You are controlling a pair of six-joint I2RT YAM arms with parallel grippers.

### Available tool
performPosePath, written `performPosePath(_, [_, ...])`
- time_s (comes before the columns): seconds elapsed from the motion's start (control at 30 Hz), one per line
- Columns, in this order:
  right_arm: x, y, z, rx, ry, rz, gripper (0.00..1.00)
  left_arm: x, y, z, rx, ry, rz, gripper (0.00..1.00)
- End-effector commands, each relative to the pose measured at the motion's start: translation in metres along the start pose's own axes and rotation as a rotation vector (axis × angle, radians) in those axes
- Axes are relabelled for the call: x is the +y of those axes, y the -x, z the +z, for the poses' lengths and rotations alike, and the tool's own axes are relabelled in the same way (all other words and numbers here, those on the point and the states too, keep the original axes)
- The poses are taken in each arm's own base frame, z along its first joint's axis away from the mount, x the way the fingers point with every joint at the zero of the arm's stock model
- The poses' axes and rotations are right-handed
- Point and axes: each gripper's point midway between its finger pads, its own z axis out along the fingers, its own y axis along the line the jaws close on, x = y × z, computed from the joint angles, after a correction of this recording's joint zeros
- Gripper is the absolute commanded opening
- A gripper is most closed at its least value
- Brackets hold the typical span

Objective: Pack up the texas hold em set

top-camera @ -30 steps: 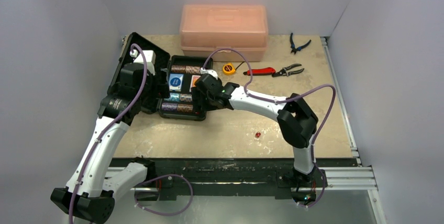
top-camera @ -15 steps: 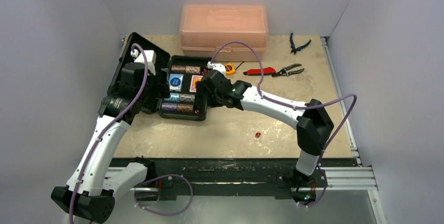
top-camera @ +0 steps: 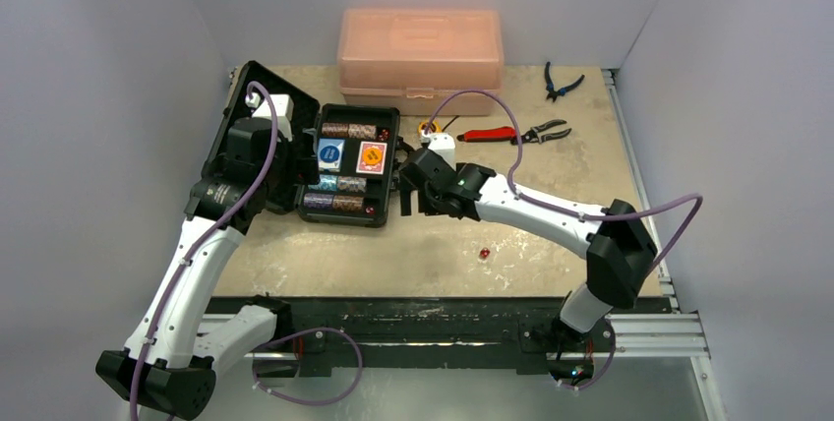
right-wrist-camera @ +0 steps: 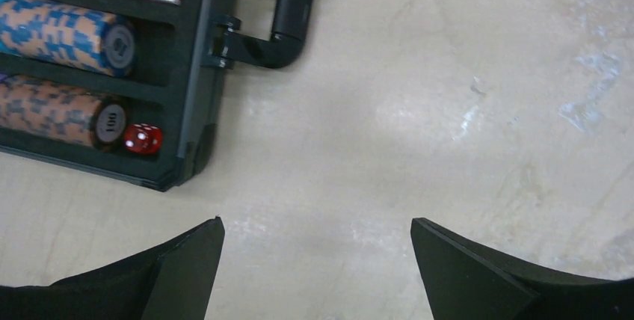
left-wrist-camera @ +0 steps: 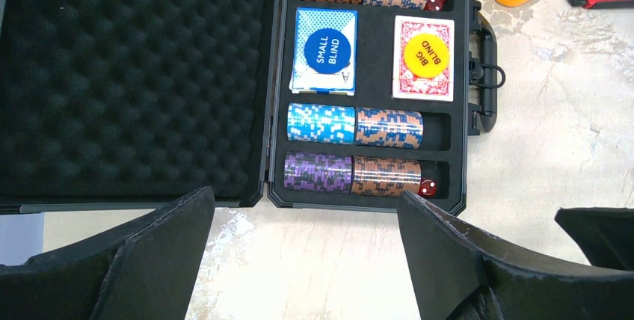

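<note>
The small black hard briefcase lies open on the beige tabletop, with chip stacks in its slots. The left end effector hangs spread above its near edge. The right end effector, spread and empty, hovers just beside the case's black handle. One small red die lies well apart.

White arm shells, black joints (purple cables alongside), black pincer fingers.
</note>
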Motion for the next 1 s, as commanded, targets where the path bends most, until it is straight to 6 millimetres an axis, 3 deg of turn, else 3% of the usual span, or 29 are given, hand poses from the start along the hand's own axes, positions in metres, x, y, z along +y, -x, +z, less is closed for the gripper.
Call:
performPosePath(0.0, [-0.033, -0.002, -0.014, -0.036, -0.098, 0.042, 0.99, 0.0, 0.007, 0.0, -0.034, 0.0, 0.004, 0.92])
performPosePath(0.27, [-0.076, -0.013, -0.02, -0.048, -0.17, 0.09, 0.99, -0.014, 0.002, 0.005, -0.013, -0.058, 0.031, 0.93])
performPosePath(0.5, [-0.132, -0.032, -0.023, -0.005, -0.226, 0.208, 0.99, -0.027, -0.002, 0.007, 0.002, -0.098, 0.07, 0.92])
performPosePath(0.77, [-0.145, -0.065, -0.022, 0.06, -0.252, 0.25, 0.92, -0.026, -0.003, 0.007, 0.006, -0.09, 0.077, 0.91])
performPosePath(0.97, [-0.14, -0.083, -0.014, 0.116, -0.214, 0.259, 0.73, -0.024, -0.002, 0.005, -0.001, -0.079, 0.079, 0.91])
